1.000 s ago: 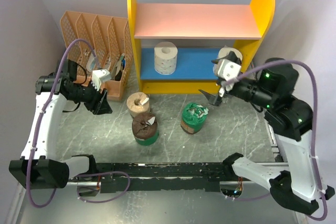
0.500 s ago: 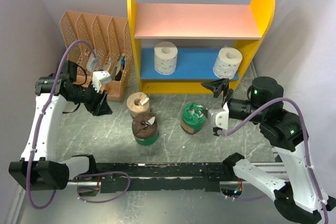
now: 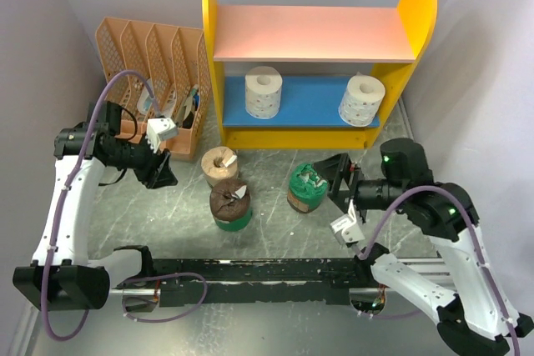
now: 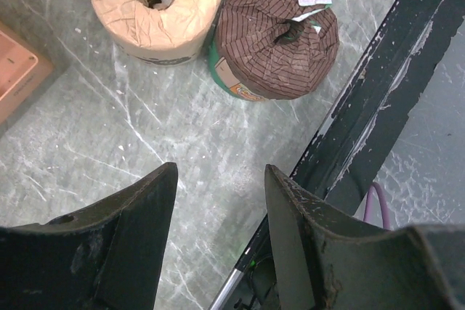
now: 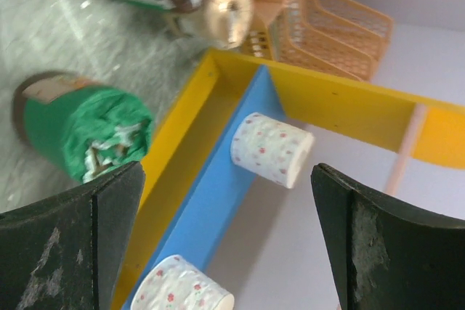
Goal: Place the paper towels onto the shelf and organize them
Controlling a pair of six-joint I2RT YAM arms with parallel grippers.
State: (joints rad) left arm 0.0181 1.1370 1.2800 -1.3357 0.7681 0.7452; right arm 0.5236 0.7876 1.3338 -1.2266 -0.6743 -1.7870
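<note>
The shelf (image 3: 214, 56) has yellow sides, a pink upper board and a blue lower board (image 3: 309, 102). Two white rolls stand on the blue board, one on the left (image 3: 264, 91) and one on the right (image 3: 361, 99). On the table in front stand a tan roll (image 3: 219, 166), a brown roll in green wrap (image 3: 230, 204) and a second green-wrapped roll (image 3: 307, 187). My right gripper (image 3: 335, 176) is open and empty, just right of that second roll. My left gripper (image 3: 162, 174) is open and empty, left of the tan roll. The left wrist view shows the tan roll (image 4: 154, 5) and the brown roll (image 4: 275, 34) ahead of the open fingers.
A peach slotted file organizer (image 3: 154, 60) with a few items stands left of the shelf, close behind my left gripper. A black rail (image 3: 267, 273) runs along the near table edge. Walls close in on both sides. The right wrist view shows the blue board (image 5: 218, 179) and the green-wrapped roll (image 5: 80, 132).
My right gripper has drawn back from the shelf's right end toward me and swung down beside the green-wrapped roll, its wrist turned over. The left arm has shifted only slightly.
</note>
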